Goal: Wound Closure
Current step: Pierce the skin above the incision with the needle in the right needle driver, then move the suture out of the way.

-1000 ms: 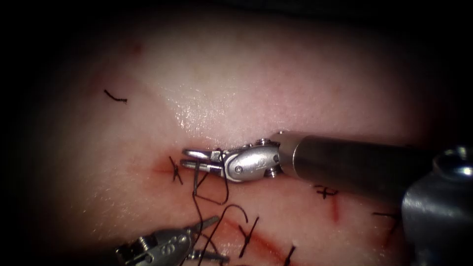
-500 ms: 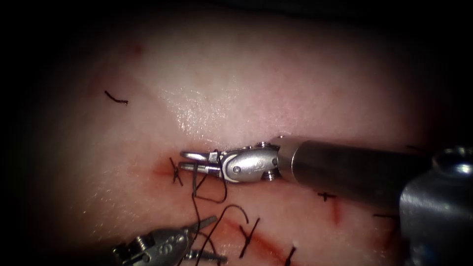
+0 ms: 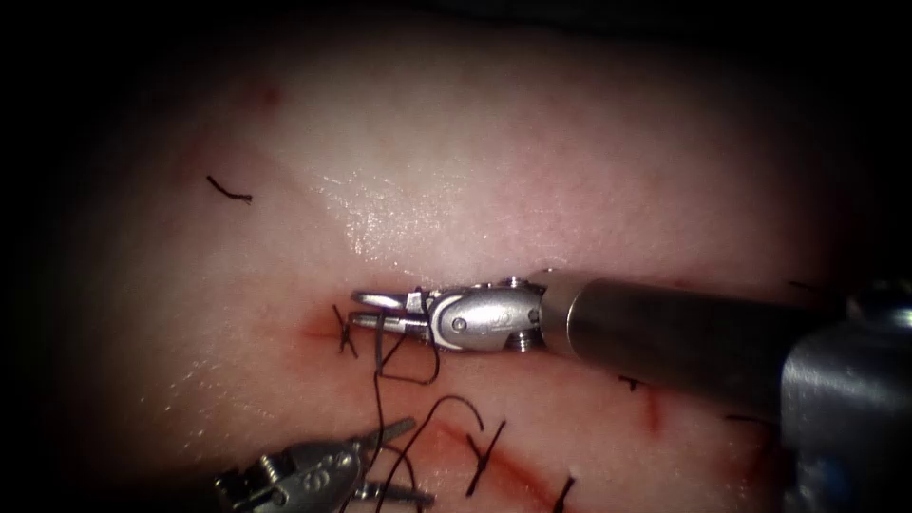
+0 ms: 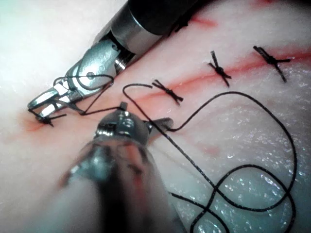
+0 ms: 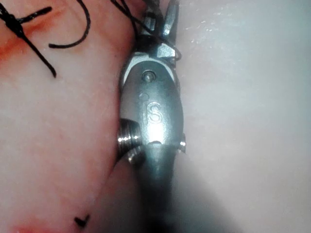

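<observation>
The right tool (image 3: pixel 366 310) lies over the left end of the cut (image 3: pixel 513 470) in the tissue (image 3: pixel 494 180). Its jaws are slightly open beside a tied stitch (image 3: pixel 342 332) and hold nothing. Dark thread (image 3: pixel 378 399) loops around its jaws and wrist, which the left wrist view (image 4: pixel 43 108) and the right wrist view (image 5: pixel 163 19) also show. From that loop the thread runs down to the left tool (image 3: pixel 418 459). That tool's jaws are spread wide, and the thread passes between them ungripped. In the left wrist view the left tool (image 4: pixel 146 114) sits just below the cut.
More tied stitches (image 3: pixel 484 456) cross the cut to the right, with red fluid (image 3: pixel 318 330) along it. A cut end of thread (image 3: pixel 231 190) lies on the tissue at upper left. Slack thread (image 4: pixel 272 160) coils on the tissue near the left tool.
The left tool has slipped slightly down and to the left. The right tool has stayed almost still, with the thread loop still around it.
</observation>
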`<state>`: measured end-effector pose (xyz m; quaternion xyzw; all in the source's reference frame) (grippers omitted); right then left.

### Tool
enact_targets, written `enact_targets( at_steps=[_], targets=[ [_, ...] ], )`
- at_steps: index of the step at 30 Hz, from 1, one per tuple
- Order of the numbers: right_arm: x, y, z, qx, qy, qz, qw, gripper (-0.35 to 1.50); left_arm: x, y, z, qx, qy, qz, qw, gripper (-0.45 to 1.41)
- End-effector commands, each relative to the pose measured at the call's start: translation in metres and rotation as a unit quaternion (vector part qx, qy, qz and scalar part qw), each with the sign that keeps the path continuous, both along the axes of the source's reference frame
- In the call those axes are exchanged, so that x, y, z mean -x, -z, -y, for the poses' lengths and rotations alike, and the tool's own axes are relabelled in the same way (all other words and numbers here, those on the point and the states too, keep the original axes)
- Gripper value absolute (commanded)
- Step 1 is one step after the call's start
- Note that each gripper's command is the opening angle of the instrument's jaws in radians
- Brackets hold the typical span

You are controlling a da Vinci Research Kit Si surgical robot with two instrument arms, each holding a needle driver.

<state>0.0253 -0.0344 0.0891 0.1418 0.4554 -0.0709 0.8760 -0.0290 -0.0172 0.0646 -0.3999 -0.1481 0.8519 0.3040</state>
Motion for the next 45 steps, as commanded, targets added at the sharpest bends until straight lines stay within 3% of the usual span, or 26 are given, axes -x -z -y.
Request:
enact_targets(
  at_steps=[1, 14, 19, 23, 25, 27, 28, 29, 31, 33, 37, 41, 45],
  targets=[
    [-0.0004, -0.0007, 0.0005, -0.006, 0.008, 0.011, 1.0, -0.35, 0.0004, -0.0006, -0.0001, 0.0, 0.0, 0.001, 1.0, 0.36],
    [0.0021, -0.0026, 0.0021, -0.068, 0.029, 0.08, 0.994, -0.35, 0.0003, -0.0006, 0.0, -0.001, -0.003, -0.001, 1.0, 0.36],
    [0.0031, -0.003, 0.0023, -0.096, 0.027, 0.131, 0.986, -0.35, 0.0003, -0.0006, 0.0, -0.002, -0.005, -0.002, 1.0, 0.36],
    [0.0028, -0.0026, 0.002, -0.102, 0.018, 0.101, 0.989, -0.35, 0.0003, -0.0006, 0.0001, -0.001, -0.005, -0.003, 1.0, 0.36],
    [0.0016, -0.0013, 0.0011, -0.101, -0.013, 0.062, 0.993, -0.35, 0.0004, -0.0006, 0.0001, -0.002, -0.005, -0.003, 1.0, 0.36],
    [0.0009, -0.0003, 0.0005, -0.094, -0.04, 0.051, 0.993, -0.35, 0.0004, -0.0006, -0.0001, -0.002, -0.005, -0.002, 1.0, 0.34],
    [0.0004, 0.0004, 0.0, -0.098, -0.06, 0.041, 0.992, -0.1, 0.0003, -0.0005, -0.0002, -0.003, -0.005, -0.002, 1.0, 0.34],
    [-0.0001, 0.0016, -0.001, -0.104, -0.103, 0.019, 0.989, 0.44, 0.0001, -0.0003, -0.0004, -0.004, -0.005, -0.002, 1.0, 0.34],
    [-0.0005, 0.0029, -0.0023, -0.109, -0.15, 0.01, 0.983, 0.63, -0.0004, 0.0002, -0.0004, -0.004, -0.005, -0.005, 1.0, 0.32],
    [-0.0007, 0.0042, -0.0038, -0.12, -0.19, 0.002, 0.974, 0.98, -0.0011, 0.0009, -0.0006, -0.005, -0.006, -0.009, 1.0, 0.31],
    [-0.0009, 0.0067, -0.0063, -0.131, -0.251, -0.029, 0.959, 1.18, -0.0022, 0.0028, -0.001, 0.01, -0.001, 0.0, 1.0, 0.29],
    [-0.0009, 0.0101, -0.0091, -0.113, -0.291, -0.065, 0.948, 1.05, -0.0028, 0.0053, -0.0012, 0.031, 0.002, 0.0, 1.0, 0.24],
    [-0.001, 0.0131, -0.0109, -0.092, -0.321, -0.066, 0.94, 1.05, -0.0026, 0.0058, -0.0013, 0.037, 0.001, -0.008, 0.999, 0.2]
  ],
)
